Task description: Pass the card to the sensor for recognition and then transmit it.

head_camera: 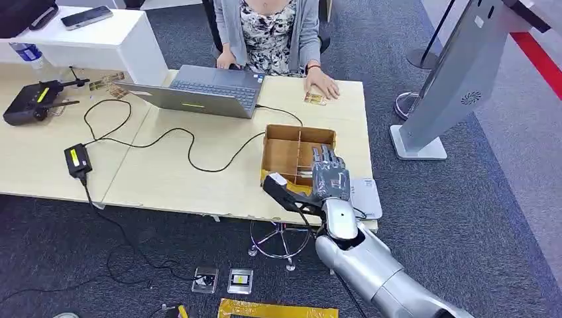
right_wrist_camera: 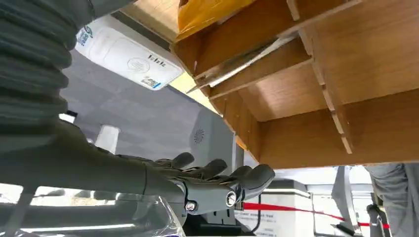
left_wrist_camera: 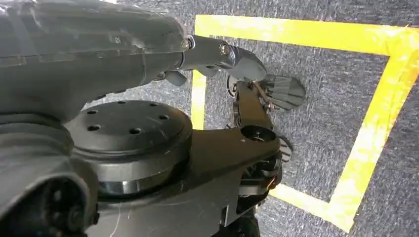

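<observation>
While it hangs over the near compartments of the wooden divider box, the right robot hand has its fingers extended side by side and nothing in them, so it reads as released, palm down and poised to reach in. From the right wrist camera the fingers lie flat and together beside the box's partitions, and a thin flat piece, probably a card, leans in one slot; I judge that to be the task's thing, stored upright so that fingers can pinch its edge. Just beside the box, at the tabletop edge, lies a white flat device that may be the sensor, placed close so the pass is short. Farther back a person's hand rests by another small card, near a laptop. Of the left robot hand I cannot tell the state.
</observation>
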